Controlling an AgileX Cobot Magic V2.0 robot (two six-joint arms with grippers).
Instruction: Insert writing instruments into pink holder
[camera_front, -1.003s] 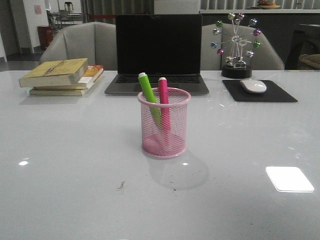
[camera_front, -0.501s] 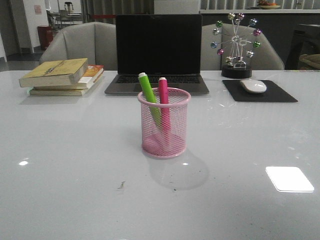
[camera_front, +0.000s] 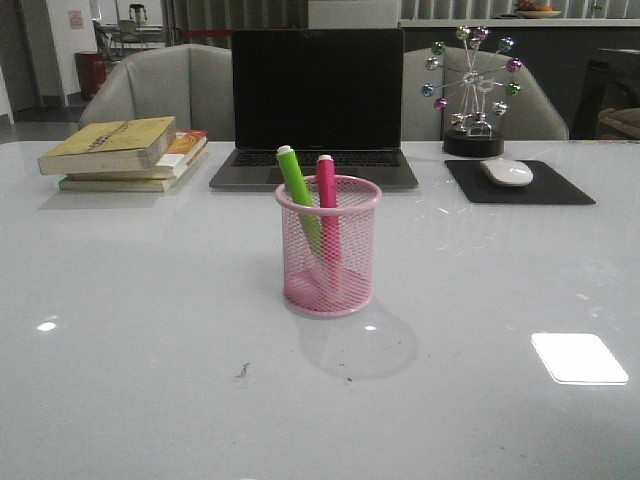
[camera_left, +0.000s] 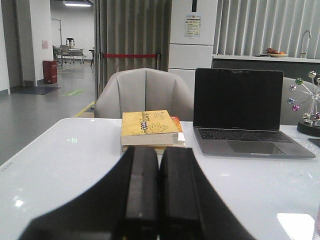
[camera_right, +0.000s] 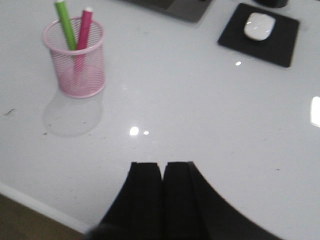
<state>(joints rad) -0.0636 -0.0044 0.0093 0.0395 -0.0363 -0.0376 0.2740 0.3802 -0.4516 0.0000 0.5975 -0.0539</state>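
The pink holder (camera_front: 328, 250) stands upright in the middle of the table, also in the right wrist view as the pink holder (camera_right: 76, 60). Inside it lean the lime green pen (camera_front: 298, 190) and the magenta pen (camera_front: 327, 200), their tips above the rim; the right wrist view shows the green pen (camera_right: 64, 22) and magenta pen (camera_right: 84, 27) too. My left gripper (camera_left: 159, 150) is shut and empty, high over the table's left part, facing the books. My right gripper (camera_right: 162, 166) is shut and empty, near the table's front edge, well away from the holder. Neither gripper appears in the front view.
A stack of books (camera_front: 125, 152) lies at the back left, an open laptop (camera_front: 316, 105) behind the holder, and a mouse (camera_front: 507, 171) on a black pad (camera_front: 520, 183) at the back right. A ball ornament (camera_front: 472, 92) stands behind the pad.
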